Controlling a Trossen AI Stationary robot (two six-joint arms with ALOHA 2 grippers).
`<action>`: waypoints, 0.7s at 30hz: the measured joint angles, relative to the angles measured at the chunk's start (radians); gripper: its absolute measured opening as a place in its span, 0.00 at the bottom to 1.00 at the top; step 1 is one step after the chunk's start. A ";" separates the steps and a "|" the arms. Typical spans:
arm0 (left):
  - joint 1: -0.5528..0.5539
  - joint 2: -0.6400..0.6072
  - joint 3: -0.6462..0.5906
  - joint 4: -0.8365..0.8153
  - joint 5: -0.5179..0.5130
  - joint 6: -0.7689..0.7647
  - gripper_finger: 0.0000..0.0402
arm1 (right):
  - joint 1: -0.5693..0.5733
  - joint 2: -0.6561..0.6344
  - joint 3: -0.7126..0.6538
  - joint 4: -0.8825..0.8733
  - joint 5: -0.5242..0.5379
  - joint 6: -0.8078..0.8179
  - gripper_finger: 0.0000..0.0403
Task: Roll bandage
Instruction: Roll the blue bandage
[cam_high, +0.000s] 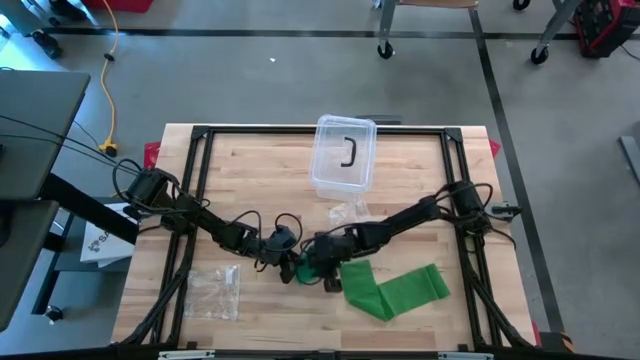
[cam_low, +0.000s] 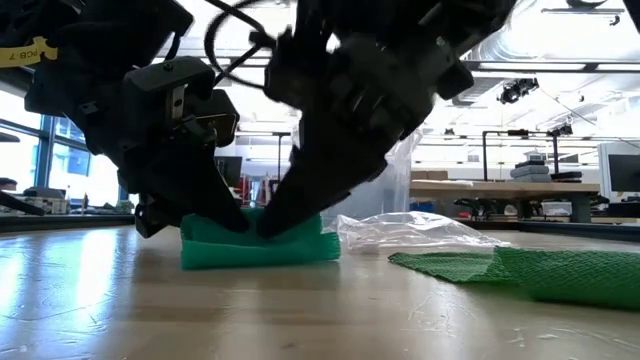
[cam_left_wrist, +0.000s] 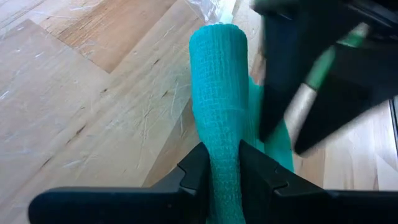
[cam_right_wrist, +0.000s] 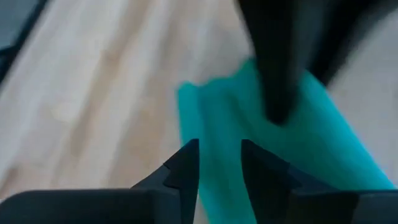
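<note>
Wood table (cam_low: 300, 310) up front. Mid-roll: your left gripper (cam_left_wrist: 219, 163) pinches the bandage roll (cam_left_wrist: 217, 93); right gripper (cam_right_wrist: 219, 163) part-open around the bandage, grip unclear. Next: re-grip and turn.

Bandage (cam_high: 385, 288): teal open-mesh elastic strip, partly rolled, separate from a green strip. Rolled end (cam_left_wrist: 219, 106) forms a snug cylinder lying on its side on the wooden tabletop, near the front middle. The separate green strip lies flat and loosely creased across the boards toward the front right. Weave looks even; roll edges slightly uneven.
</note>
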 joint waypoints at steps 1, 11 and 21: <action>0.000 0.000 0.000 0.000 0.000 0.000 0.14 | -0.005 0.000 0.000 -0.011 0.001 0.004 0.25; 0.000 0.000 0.000 -0.002 0.000 -0.006 0.14 | 0.038 0.020 0.000 -0.013 -0.040 -0.042 0.12; 0.000 0.000 0.000 -0.003 0.000 -0.008 0.14 | 0.070 0.023 0.000 -0.016 0.046 -0.046 0.11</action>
